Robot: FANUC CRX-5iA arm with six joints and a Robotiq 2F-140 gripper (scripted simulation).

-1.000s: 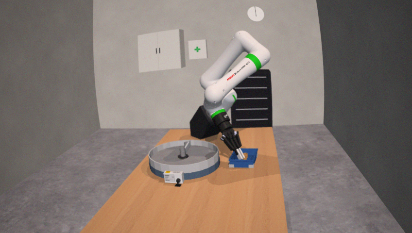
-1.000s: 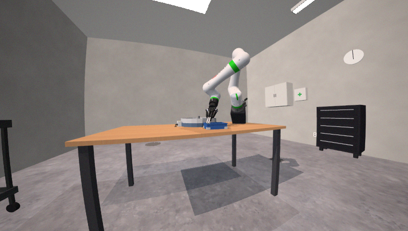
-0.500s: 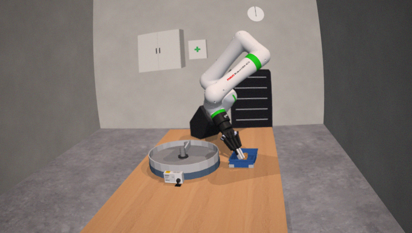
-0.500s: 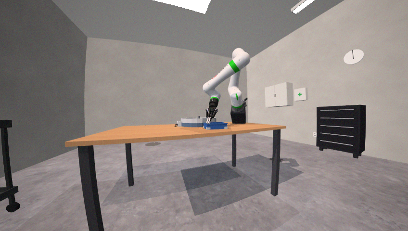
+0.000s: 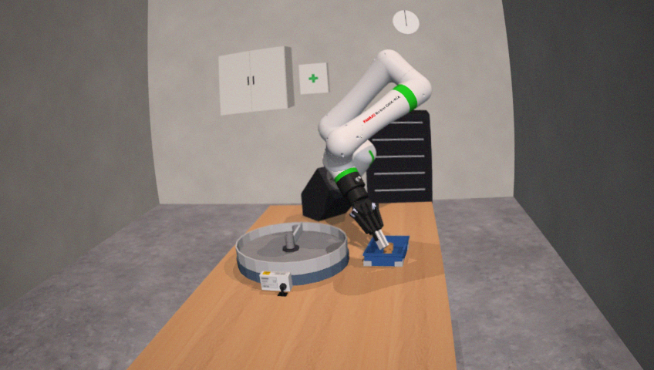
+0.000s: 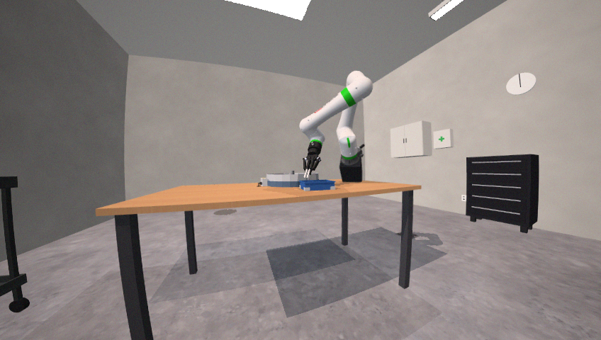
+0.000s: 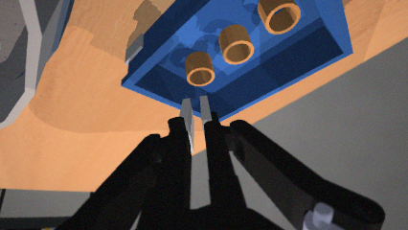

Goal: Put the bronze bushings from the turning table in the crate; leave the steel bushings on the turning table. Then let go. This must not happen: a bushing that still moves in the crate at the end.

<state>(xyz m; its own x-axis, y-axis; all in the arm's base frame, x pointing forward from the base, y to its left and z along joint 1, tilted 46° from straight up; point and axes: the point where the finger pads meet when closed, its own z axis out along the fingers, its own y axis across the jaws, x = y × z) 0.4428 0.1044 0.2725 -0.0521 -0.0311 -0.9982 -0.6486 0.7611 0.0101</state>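
The arm (image 5: 380,109) (image 6: 329,110) reads "FANUC" in red. Its hand (image 5: 382,240) (image 6: 307,174) (image 7: 196,108), pressed nearly together on nothing, points toward the right-hand blue crate (image 5: 382,260) (image 6: 317,185) (image 7: 287,85), near three bronze bushings (image 5: 389,247) (image 7: 234,35).

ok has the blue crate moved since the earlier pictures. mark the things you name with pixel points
No, in the top view the blue crate (image 5: 384,260) (image 6: 317,185) (image 7: 297,69) keeps the same place and gap beside the turning table (image 5: 293,267) (image 6: 282,178) (image 7: 34,62).
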